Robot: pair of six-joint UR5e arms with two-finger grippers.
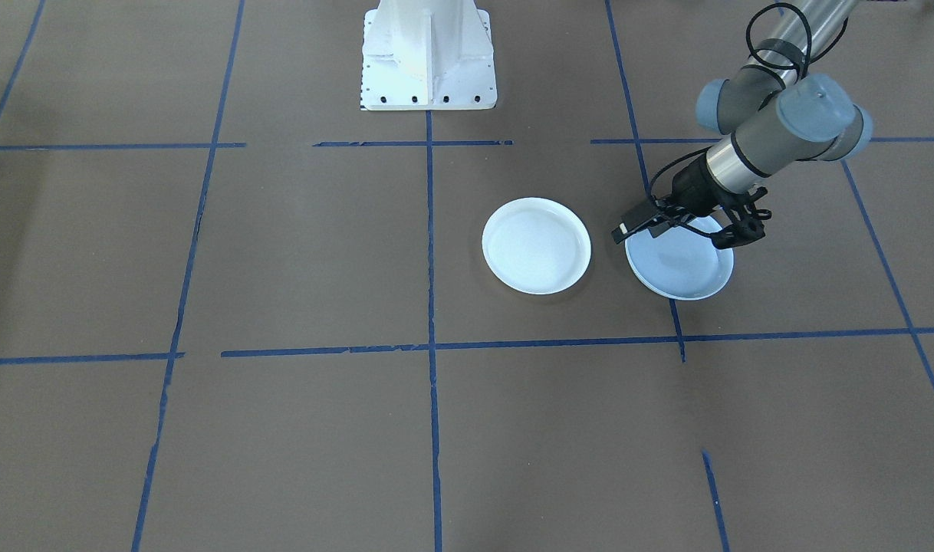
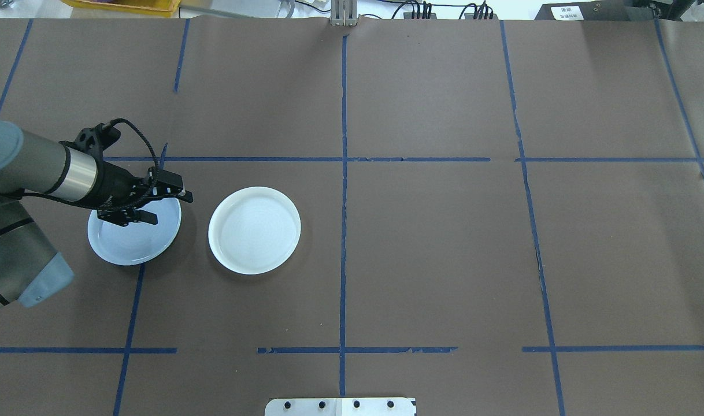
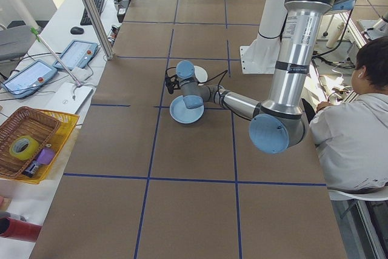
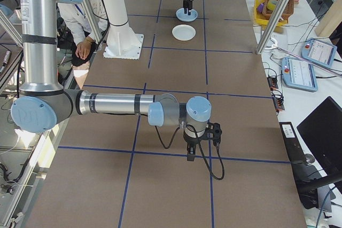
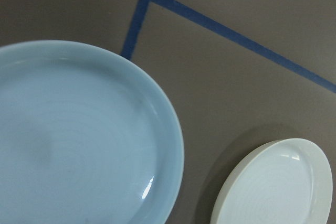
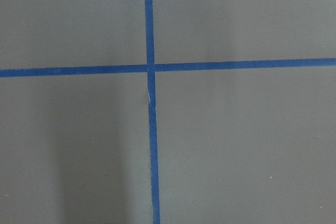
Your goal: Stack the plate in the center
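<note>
Brown taped table (image 2: 444, 260) is carrying the pale blue plate (image 2: 126, 245) at the robot's left, just beside the white plate (image 2: 254, 230). Left gripper (image 2: 149, 203) is hovering at its rim, grip unclear; right gripper (image 4: 191, 153) is over bare table. Pinching the rim squarely and lifting level seems wise.

Pale blue plate (image 2: 129, 242) flat beside white plate (image 2: 254, 229)
</note>
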